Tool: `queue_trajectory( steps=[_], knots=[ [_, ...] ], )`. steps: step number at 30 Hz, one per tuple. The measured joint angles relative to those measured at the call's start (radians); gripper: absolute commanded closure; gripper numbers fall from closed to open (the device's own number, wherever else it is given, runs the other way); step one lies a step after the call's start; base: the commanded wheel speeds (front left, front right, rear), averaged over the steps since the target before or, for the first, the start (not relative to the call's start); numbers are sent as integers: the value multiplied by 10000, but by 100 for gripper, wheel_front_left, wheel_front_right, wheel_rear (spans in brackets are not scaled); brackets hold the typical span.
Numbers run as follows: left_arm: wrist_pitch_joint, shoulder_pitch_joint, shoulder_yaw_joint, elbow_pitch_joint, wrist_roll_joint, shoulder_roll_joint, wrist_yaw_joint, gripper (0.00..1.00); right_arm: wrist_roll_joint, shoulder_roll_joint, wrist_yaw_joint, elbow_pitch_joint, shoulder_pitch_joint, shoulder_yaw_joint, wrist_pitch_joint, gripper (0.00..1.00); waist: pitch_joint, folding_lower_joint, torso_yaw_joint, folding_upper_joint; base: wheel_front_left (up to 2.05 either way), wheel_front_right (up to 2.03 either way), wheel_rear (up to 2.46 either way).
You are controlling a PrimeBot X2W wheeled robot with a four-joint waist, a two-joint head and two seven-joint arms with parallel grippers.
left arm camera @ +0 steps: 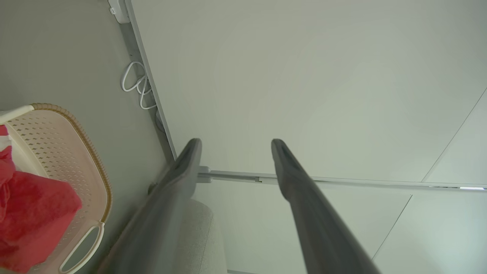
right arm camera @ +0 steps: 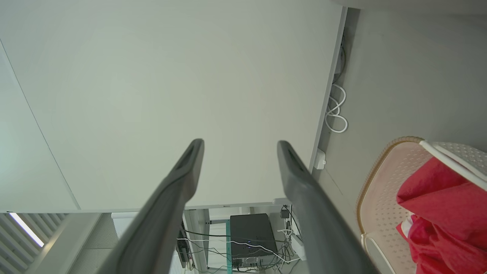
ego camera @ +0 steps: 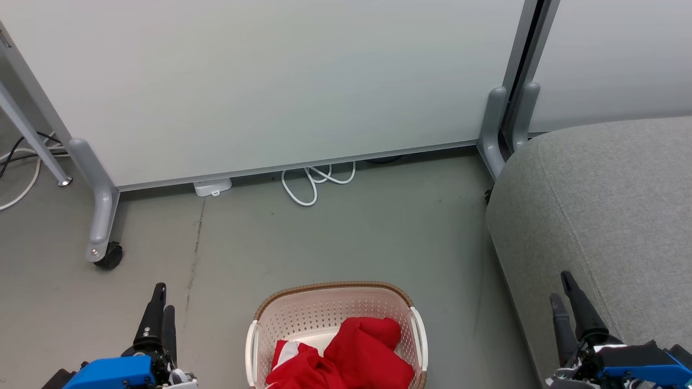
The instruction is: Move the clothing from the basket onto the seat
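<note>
The cream perforated basket point(ego camera: 330, 310) with a brown rim stands on the floor at the bottom centre of the head view, and red clothing point(ego camera: 351, 356) with a bit of white trim lies bunched inside it. The grey seat point(ego camera: 611, 216) fills the right side. My left gripper point(ego camera: 161, 298) hovers open to the left of the basket. My right gripper point(ego camera: 562, 286) hangs open over the seat's front edge. The left wrist view has the basket point(left arm camera: 72, 163) and clothing point(left arm camera: 34, 213) at its left, with my left gripper point(left arm camera: 234, 146) empty. In the right wrist view my right gripper point(right arm camera: 239, 148) is empty, and the basket point(right arm camera: 374, 198) and clothing point(right arm camera: 437, 205) sit at its right.
A pale partition panel point(ego camera: 270, 81) on grey wheeled feet point(ego camera: 102, 216) stands behind the basket. A looped white cable point(ego camera: 313, 181) and a small white box point(ego camera: 212, 187) lie at its base. More cables point(ego camera: 21, 162) trail at the far left. Grey floor point(ego camera: 351, 237) lies between panel and basket.
</note>
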Motion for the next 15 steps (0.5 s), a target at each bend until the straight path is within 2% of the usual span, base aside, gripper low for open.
queue_trajectory(
  steps=[9,15],
  knots=[
    [-410,-14,-157,-144,1189,6,115,0,-803,0,2,-102,-8,224,-410,0,6,0,3,0,0,0,0],
    [-644,-15,-341,-322,2454,13,247,0,-1906,-2,2,-63,-66,274,-663,0,10,0,7,0,0,0,0]
  ],
)
